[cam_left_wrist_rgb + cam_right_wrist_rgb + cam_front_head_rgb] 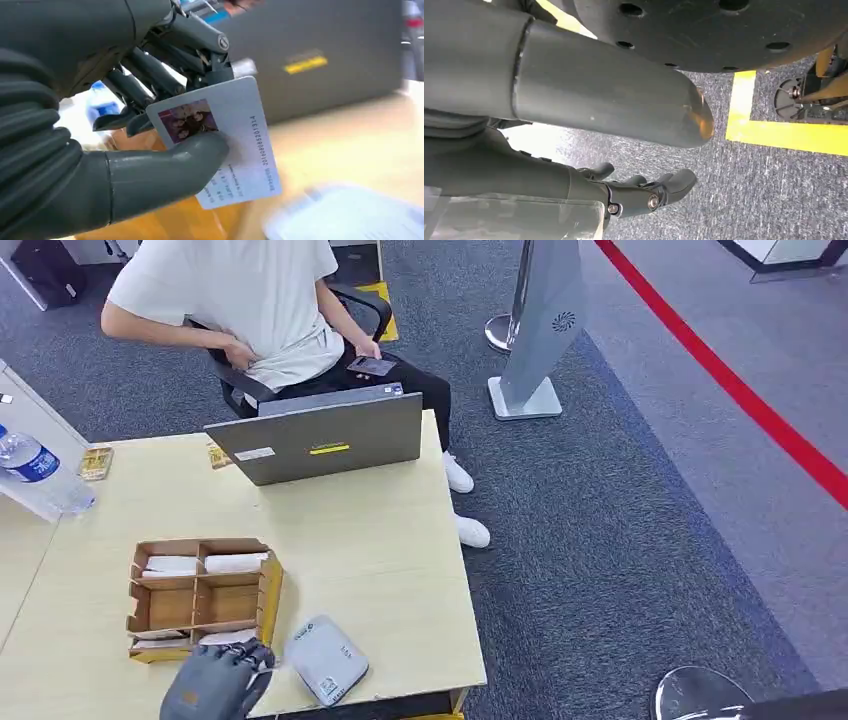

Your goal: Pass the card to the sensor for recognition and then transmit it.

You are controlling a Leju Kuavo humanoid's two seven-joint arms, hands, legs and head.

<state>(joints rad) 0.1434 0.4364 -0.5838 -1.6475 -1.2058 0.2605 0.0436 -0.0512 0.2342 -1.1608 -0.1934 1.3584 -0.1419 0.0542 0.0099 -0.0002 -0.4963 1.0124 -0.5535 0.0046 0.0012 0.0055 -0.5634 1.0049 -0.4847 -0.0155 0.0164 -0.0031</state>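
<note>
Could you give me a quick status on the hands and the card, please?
Left hand pinching the card, beside the grey sensor. Right hand hanging, holding nothing, fingers apart. Nothing between card and sensor.

Sensor (350,212) blurred; thumb (165,167) hides part of card (235,145) photo.

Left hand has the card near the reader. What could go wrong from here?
1. The left hand pinches the card by one end only, thumb over the photo; it might slip or twist.
2. The card reader sits close to the table edge, so a push may shift it.
3. The wooden organizer is right beside the hand and may get bumped.
</note>
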